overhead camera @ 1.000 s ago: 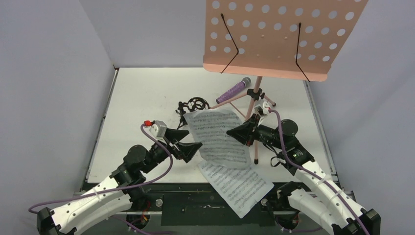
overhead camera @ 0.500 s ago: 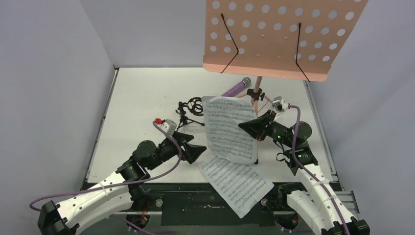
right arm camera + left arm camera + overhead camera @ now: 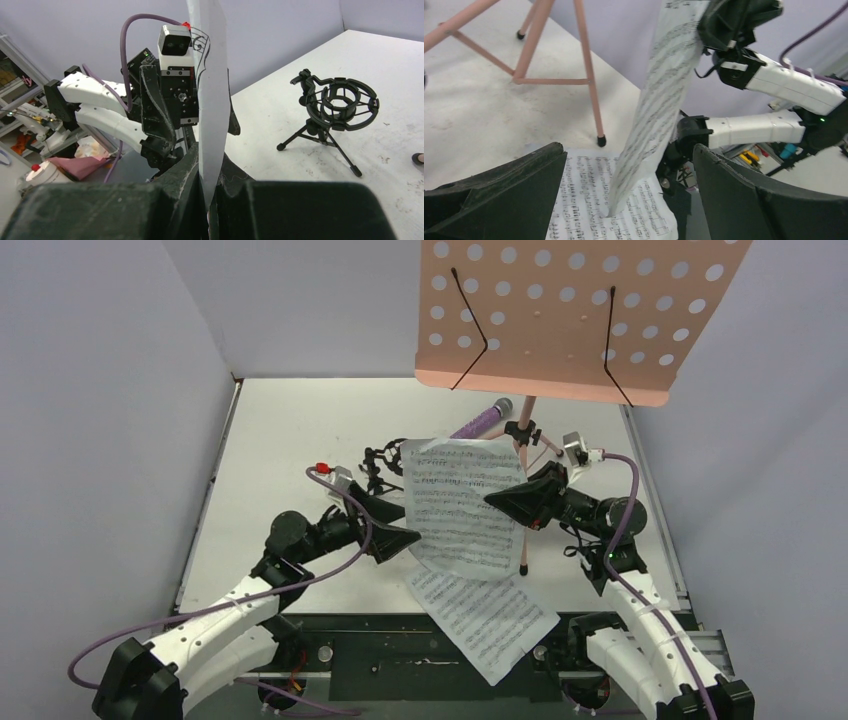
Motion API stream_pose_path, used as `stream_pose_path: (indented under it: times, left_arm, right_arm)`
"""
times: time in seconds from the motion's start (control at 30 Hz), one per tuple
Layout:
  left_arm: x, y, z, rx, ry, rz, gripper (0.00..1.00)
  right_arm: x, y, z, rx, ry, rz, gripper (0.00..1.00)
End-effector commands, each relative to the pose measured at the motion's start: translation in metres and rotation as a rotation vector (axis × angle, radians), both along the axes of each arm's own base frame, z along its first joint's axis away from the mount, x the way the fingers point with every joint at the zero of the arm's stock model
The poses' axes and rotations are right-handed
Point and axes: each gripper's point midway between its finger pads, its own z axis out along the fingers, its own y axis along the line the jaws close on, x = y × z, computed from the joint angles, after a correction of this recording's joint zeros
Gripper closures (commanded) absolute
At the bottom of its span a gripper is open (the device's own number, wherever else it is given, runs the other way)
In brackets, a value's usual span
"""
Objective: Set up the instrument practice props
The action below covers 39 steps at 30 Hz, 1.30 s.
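Right wrist view: the right gripper (image 3: 207,197) pinches shut on a white printed sheet-music page (image 3: 210,100), upright at frame centre. The left gripper (image 3: 402,540), gaping, should probably steady its loose edge toward the pink perforated music stand (image 3: 570,310), upper right. Only music notation reads; no brand.

Cannot follow the pink music stand (image 3: 560,320) upward overhead: cropped by the top edge; in the left wrist view, only leg sections, cut at top and left. Of the microphone (image 3: 487,417), the grey head and most of the purple handle, the rest behind the held sheet (image 3: 465,505). Same sheet over the mic stand's (image 3: 378,460) right side and the lying sheet's (image 3: 485,620) upper corner. Edge-on to the right wrist camera, print unreadable there. At that view's right edge, a small dark object (image 3: 419,159), cropped, unidentifiable.
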Motion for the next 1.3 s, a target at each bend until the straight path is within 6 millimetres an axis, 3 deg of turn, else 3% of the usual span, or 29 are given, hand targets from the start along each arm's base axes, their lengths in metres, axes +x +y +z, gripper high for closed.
stream_pose_path:
  times: [0.0, 0.07, 0.43, 0.63, 0.97, 1.17, 1.27]
  left_arm:
    - [-0.025, -0.008, 0.047, -0.104, -0.136, -0.158, 0.0]
    - [-0.023, -0.01, 0.052, -0.106, -0.143, -0.166, 0.0]
    - [-0.015, -0.032, 0.063, -0.075, -0.162, -0.213, 0.2]
    - [-0.014, -0.047, 0.052, -0.022, -0.143, -0.238, 0.3]
    - [-0.015, -0.054, 0.041, 0.007, -0.126, -0.259, 0.5]
    - [-0.013, -0.053, 0.041, 0.014, -0.127, -0.242, 0.68]
    - [-0.012, -0.052, 0.04, 0.017, -0.126, -0.232, 0.83]
  right_arm:
    - [-0.009, 0.002, 0.02, 0.025, -0.083, 0.039, 0.95]
    - [-0.009, 0.003, 0.02, 0.022, -0.081, 0.045, 0.95]
    - [-0.011, 0.013, 0.019, 0.006, -0.082, 0.073, 0.95]
    - [-0.009, 0.012, 0.023, 0.005, -0.094, 0.056, 0.95]
    - [-0.008, 0.013, 0.021, -0.009, -0.09, 0.047, 0.95]
    - [-0.006, 0.012, 0.018, -0.015, -0.083, 0.04, 0.95]
    - [-0.005, 0.012, 0.016, -0.021, -0.081, 0.032, 0.95]
